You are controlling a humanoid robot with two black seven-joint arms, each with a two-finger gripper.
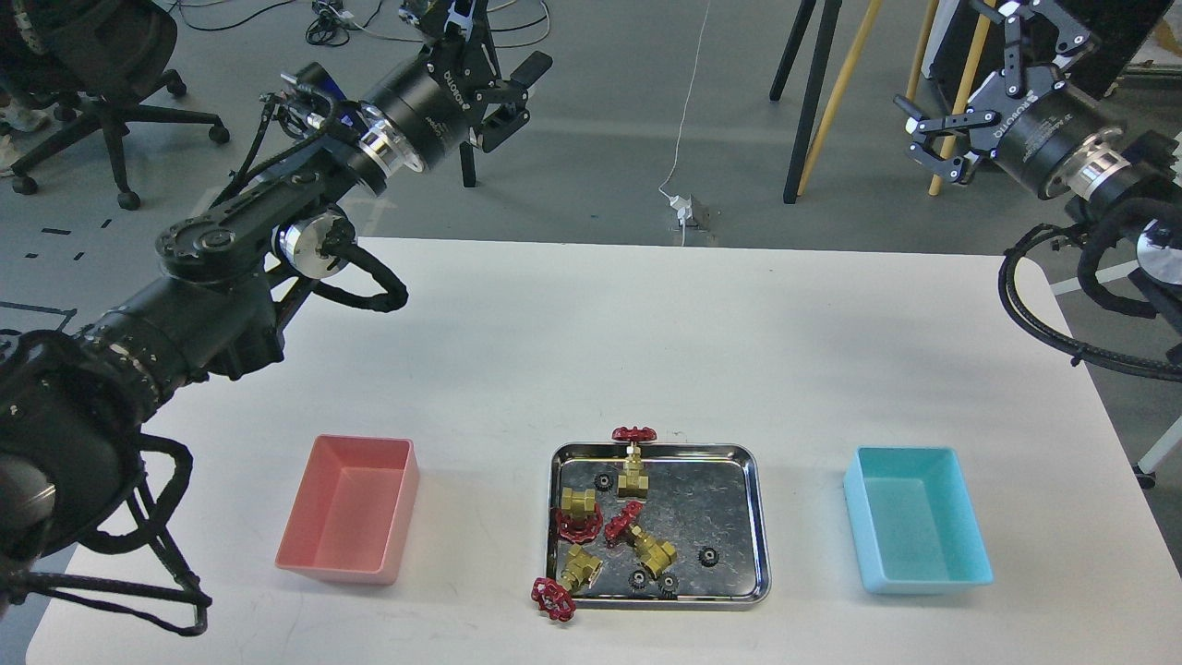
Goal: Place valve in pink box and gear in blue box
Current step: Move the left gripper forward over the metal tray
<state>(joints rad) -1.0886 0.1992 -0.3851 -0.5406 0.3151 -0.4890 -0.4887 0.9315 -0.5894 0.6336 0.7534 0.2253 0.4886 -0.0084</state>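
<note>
Several brass valves with dark red handwheels lie in a shiny steel tray at the table's front centre. One valve leans over the far rim, another hangs over the front-left rim. Several tiny black gears lie among them, for example one gear at the right. The pink box stands left of the tray and the blue box to its right; both are empty. My left gripper is open, high beyond the table's far left. My right gripper is open, high at the far right.
Beyond the white table's far edge lie grey floor, a cable with a plug, black and wooden stand legs and an office chair. My left arm's elbow hangs over the table's left side.
</note>
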